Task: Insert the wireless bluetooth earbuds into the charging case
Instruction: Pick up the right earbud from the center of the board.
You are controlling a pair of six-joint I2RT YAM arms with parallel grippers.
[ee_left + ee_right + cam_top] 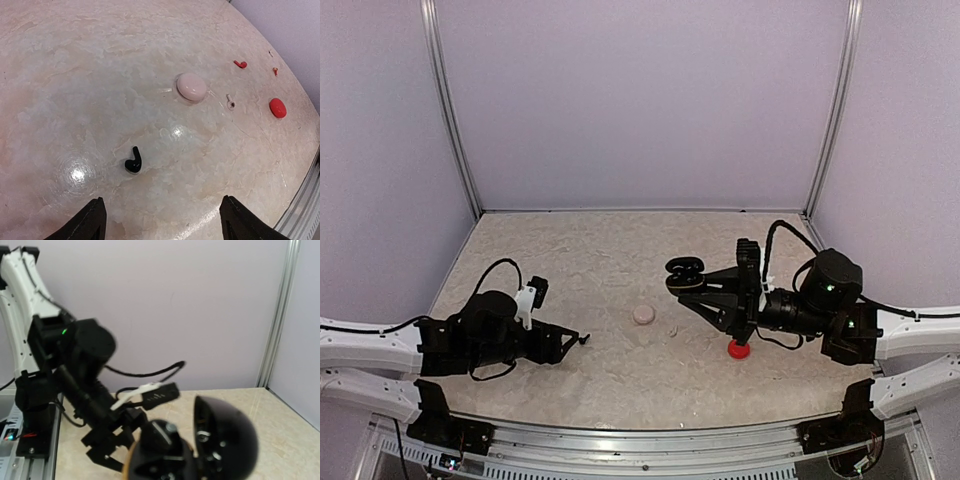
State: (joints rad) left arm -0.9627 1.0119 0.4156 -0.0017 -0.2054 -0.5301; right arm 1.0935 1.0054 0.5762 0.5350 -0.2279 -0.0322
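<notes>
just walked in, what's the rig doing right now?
The right gripper is shut on an open black charging case, held up off the table. The left gripper, jaws open, sits just short of a black earbud lying loose, not touching it. Further out lie a pinkish case, a white earbud, a red case and a red earbud.

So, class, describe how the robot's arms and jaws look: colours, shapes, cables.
Both arms have white lower links and black outer sections. The left arm has a white wrist bracket, a looping black cable and a green light; the right arm has looped black cables. The jaws are black and tapered.
</notes>
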